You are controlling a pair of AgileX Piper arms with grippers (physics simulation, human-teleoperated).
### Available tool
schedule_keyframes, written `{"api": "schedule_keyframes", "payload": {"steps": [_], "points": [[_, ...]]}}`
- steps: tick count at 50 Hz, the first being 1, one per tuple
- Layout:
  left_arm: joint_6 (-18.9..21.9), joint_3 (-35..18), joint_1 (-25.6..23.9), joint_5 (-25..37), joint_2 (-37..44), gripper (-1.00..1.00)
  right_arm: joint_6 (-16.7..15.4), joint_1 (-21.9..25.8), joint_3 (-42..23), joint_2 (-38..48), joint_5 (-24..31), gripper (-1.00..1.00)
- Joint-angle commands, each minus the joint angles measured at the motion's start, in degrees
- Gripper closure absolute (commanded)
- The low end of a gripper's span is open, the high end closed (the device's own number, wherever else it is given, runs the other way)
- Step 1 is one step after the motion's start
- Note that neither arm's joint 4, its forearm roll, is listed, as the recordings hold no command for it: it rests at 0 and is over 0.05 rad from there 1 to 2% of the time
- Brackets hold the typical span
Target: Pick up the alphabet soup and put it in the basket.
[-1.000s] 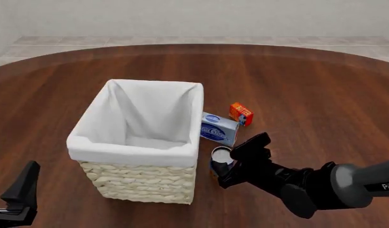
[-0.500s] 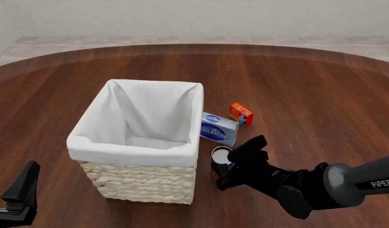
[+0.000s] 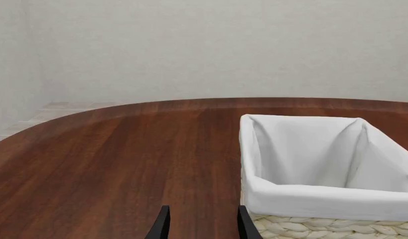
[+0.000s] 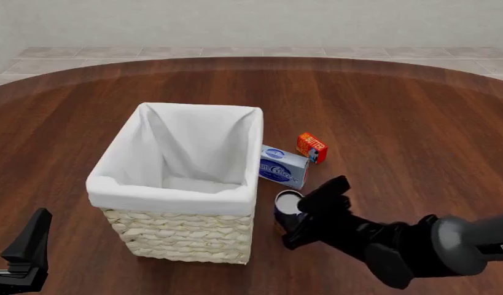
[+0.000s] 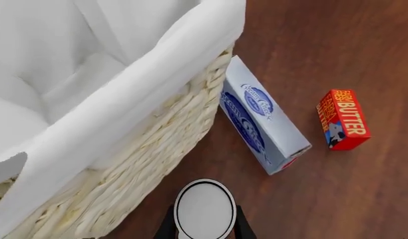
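Note:
The alphabet soup (image 4: pixel 288 203) is a small can with a silver-white top, standing just off the near right corner of the basket (image 4: pixel 179 184). My right gripper (image 4: pixel 307 215) has a finger on each side of the can and is shut on it. In the right wrist view the can's top (image 5: pixel 204 209) sits tight between the two fingertips, beside the wicker basket wall (image 5: pixel 144 164). My left gripper (image 4: pixel 23 255) is open and empty at the near left, away from the basket. The left wrist view shows its parted fingers (image 3: pixel 161 226) and the basket (image 3: pixel 323 199) ahead.
A blue rectangular box (image 4: pixel 282 166) lies against the basket's right side, just beyond the can. A small orange-red butter box (image 4: pixel 312 147) lies farther back right. Both show in the right wrist view, the blue box (image 5: pixel 260 124) and the butter box (image 5: pixel 342 119).
My right gripper has shifted slightly to the right, and the can between its fingers has moved with it. The left arm and the basket have not moved.

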Motion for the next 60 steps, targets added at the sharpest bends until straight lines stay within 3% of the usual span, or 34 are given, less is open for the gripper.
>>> {"api": "schedule_keyframes", "payload": {"steps": [1,13,26,46,60], "points": [[0.0,0.0,0.0,0.0,0.0,-1.00,0.7,0.0,1.7,-7.0,2.9,1.00],[0.0,0.0,0.0,0.0,0.0,-1.00,-0.2,1.8,2.4,-16.3,8.9,1.00],[0.0,0.0,0.0,0.0,0.0,-1.00,-2.3,2.0,-0.1,-28.9,19.2,1.00],[0.0,0.0,0.0,0.0,0.0,-1.00,-5.1,1.2,-7.0,-35.7,27.2,1.00],[0.0,0.0,0.0,0.0,0.0,-1.00,-5.7,1.3,-15.2,-36.9,32.5,1.00]]}}
